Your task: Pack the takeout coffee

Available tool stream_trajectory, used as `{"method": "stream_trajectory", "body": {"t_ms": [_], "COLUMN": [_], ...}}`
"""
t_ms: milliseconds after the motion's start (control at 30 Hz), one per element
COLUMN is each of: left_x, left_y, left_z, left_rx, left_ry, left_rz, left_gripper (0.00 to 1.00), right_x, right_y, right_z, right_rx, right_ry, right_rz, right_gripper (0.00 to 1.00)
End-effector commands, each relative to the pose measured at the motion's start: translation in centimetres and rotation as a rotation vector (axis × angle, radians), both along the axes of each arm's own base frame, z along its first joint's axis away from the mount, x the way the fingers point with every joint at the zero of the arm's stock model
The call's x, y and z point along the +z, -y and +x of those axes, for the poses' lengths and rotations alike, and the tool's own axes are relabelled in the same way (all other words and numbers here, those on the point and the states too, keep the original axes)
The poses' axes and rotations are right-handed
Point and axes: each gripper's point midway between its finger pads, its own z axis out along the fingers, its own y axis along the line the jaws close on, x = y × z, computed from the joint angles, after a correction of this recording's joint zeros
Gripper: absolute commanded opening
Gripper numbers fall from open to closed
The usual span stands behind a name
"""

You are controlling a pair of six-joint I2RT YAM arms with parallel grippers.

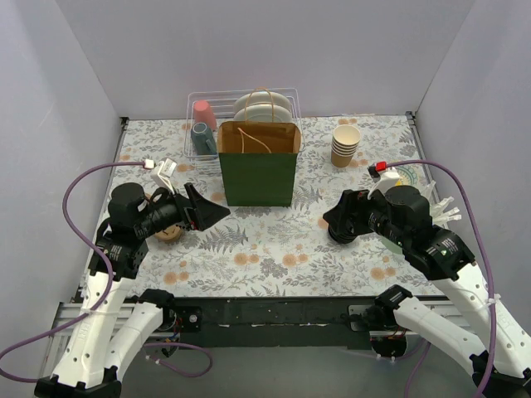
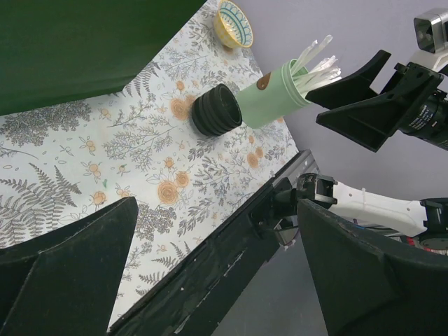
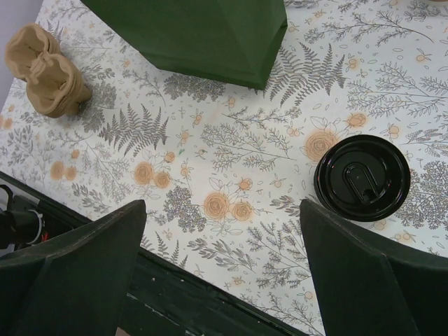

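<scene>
No single kraft cup with a black lid shows in any view. A stack of black lids [image 3: 362, 177] stands on the floral table; it also shows in the left wrist view [image 2: 217, 108] and the top view [image 1: 343, 235]. A green paper bag [image 1: 259, 166] stands open at the table's middle. My right gripper [image 1: 333, 220] is open and empty, hovering just left of the lid stack; in its own view [image 3: 222, 210] the stack lies by the right finger. My left gripper [image 1: 217, 214] is open and empty, low by the bag's front left corner.
A stack of lidless tan cups [image 1: 346, 145] stands at the back right. A wire rack [image 1: 242, 116] with cups and plates is behind the bag. A mint holder of white sticks [image 2: 276, 94] and a small bowl [image 2: 234, 23] are at the right. Tan paper pieces [image 3: 45, 70] lie at the left.
</scene>
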Motion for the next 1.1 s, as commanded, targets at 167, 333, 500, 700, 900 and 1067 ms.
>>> {"method": "stream_trajectory", "body": {"t_ms": [167,333,500,700,900,1067], "left_x": [0.4,-0.2,-0.6,-1.4,-2.0,-2.2], "left_y": [-0.3,-1.3,-2.3,-3.1,-3.4,-3.4], "left_z": [0.0,0.9,1.3,1.5,1.4,1.1], "left_rx": [0.014,0.089,0.162,0.221,0.248,0.256], "left_ry": [0.035,0.028,0.018,0.005,-0.016,-0.035], "left_rz": [0.012,0.054,0.074,0.083,0.081,0.066], "left_gripper": [0.98,0.98,0.98,0.98,0.98,0.98], "right_x": [0.8,2.7,6.8,10.0,8.0,5.1], "right_y": [1.0,3.0,5.8,6.6,8.3,10.3], "right_z": [1.7,4.3,8.5,14.6,21.3,26.0], "right_rx": [-0.124,-0.244,-0.415,-0.481,-0.478,-0.491], "right_ry": [0.027,0.140,0.300,0.312,0.219,0.125], "right_rz": [0.020,-0.062,-0.224,-0.310,-0.277,-0.282], "right_gripper": [0.99,0.95,0.87,0.64,0.49,0.43]}}
